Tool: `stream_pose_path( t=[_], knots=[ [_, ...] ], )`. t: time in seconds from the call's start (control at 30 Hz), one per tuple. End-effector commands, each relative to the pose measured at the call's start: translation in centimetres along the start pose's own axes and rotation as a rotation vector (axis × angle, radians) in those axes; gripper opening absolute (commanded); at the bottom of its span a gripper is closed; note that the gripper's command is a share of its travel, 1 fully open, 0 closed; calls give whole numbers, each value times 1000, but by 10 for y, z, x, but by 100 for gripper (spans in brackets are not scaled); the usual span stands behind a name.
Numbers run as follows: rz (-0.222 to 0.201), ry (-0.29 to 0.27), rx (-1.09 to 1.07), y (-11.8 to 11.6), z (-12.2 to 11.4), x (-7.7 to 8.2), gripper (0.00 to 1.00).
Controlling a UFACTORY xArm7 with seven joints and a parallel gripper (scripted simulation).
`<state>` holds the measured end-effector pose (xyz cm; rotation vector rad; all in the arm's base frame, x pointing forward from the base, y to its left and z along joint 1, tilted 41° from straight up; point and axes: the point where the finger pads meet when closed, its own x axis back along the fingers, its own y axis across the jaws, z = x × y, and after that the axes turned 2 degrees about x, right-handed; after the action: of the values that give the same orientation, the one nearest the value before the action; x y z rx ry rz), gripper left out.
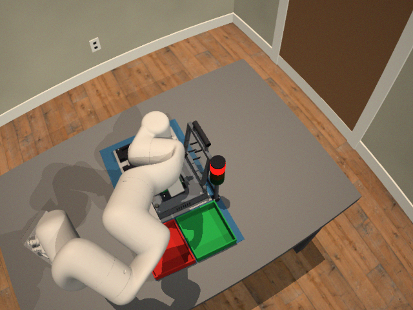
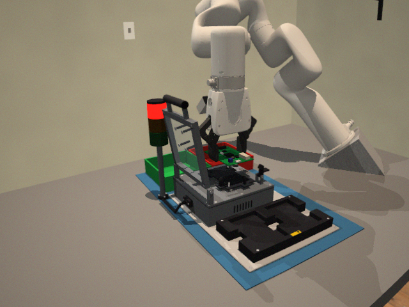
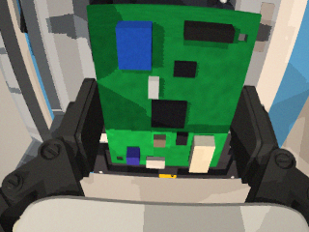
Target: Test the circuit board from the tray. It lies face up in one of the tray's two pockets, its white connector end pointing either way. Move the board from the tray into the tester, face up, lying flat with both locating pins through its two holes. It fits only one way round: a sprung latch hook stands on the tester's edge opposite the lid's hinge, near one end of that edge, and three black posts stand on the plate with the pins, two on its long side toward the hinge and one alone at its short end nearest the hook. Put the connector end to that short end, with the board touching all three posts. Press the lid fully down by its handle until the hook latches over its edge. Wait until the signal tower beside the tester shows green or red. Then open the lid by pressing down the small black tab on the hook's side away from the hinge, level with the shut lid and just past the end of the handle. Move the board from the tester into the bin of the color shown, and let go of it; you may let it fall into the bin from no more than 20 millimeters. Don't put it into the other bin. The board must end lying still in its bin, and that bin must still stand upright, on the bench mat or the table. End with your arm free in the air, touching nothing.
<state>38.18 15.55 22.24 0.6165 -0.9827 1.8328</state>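
Note:
My gripper (image 2: 227, 148) is shut on the green circuit board (image 2: 232, 157), gripping its two long edges. It holds the board face up and roughly level, a little above the tester's plate (image 2: 231, 180). In the wrist view the board (image 3: 170, 84) fills the space between the fingers, with its white connector at the near end. The tester's lid (image 2: 185, 145) stands open, handle on top. The signal tower (image 2: 156, 110) shows red, as it also does in the top view (image 1: 217, 166). The red bin (image 1: 175, 250) lies past the tester, partly under my arm.
The green bin (image 1: 205, 230) stands next to the red bin, close to the tower. The black tray (image 2: 274, 224) lies empty in front of the tester. The latch hook (image 2: 261, 171) stands at the tester's right edge, near the gripper.

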Motion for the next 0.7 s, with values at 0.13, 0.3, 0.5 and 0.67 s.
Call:
stream_pose_path(
  t=[0.13,0.3,0.5,0.67],
  knots=[
    [3,-1,0,-1,0,40,79],
    [3,-1,0,-1,0,46,79],
    [3,-1,0,-1,0,51,79],
    [3,-1,0,-1,0,51,79]
  ],
)
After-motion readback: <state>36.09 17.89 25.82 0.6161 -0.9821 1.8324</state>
